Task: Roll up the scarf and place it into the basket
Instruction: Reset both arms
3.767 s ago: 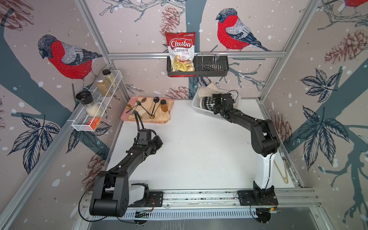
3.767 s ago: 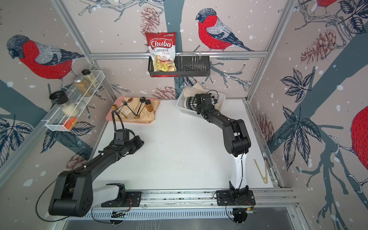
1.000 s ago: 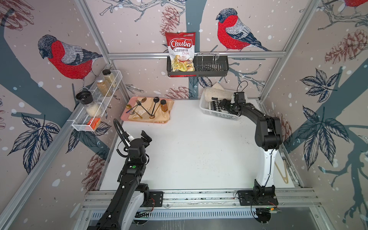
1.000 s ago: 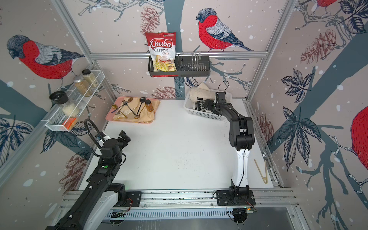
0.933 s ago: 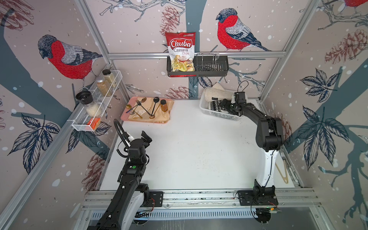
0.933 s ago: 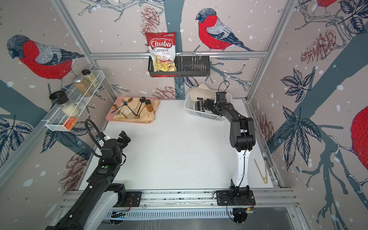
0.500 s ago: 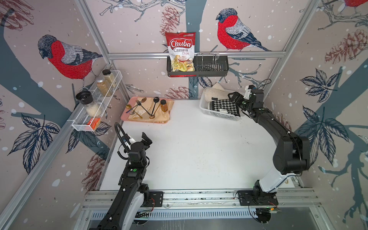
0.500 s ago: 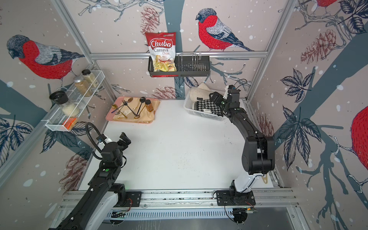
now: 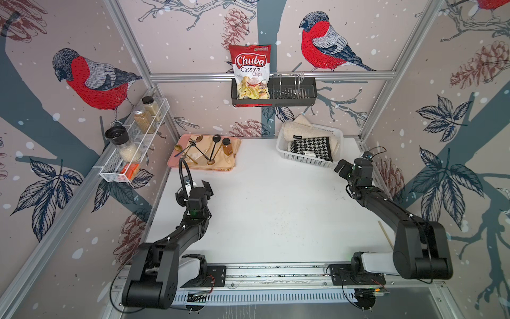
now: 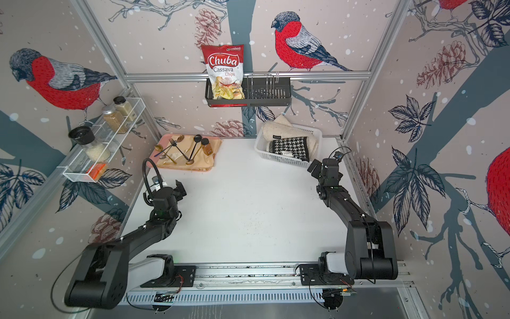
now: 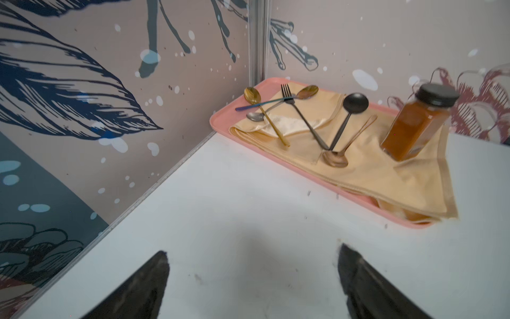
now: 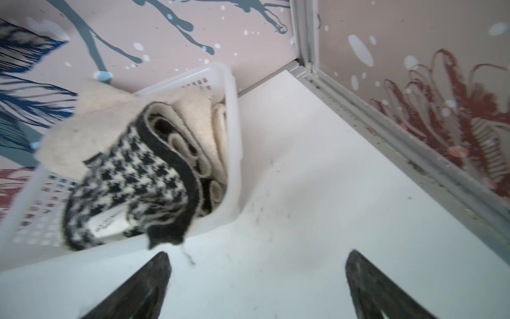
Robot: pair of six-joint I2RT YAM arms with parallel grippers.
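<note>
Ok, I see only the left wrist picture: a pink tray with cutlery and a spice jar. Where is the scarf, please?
Observer: The houndstooth scarf lies rolled up in the white basket, at the back of the table on the right arm's side.
Operator: Is the right gripper holding it?
Observer: No. The right gripper is open and empty, just short of the basket.
Operator: Is the whole scarf inside?
Observer: Not quite. In the right wrist view, one dark corner of it hangs out over the basket's near wall.
</note>
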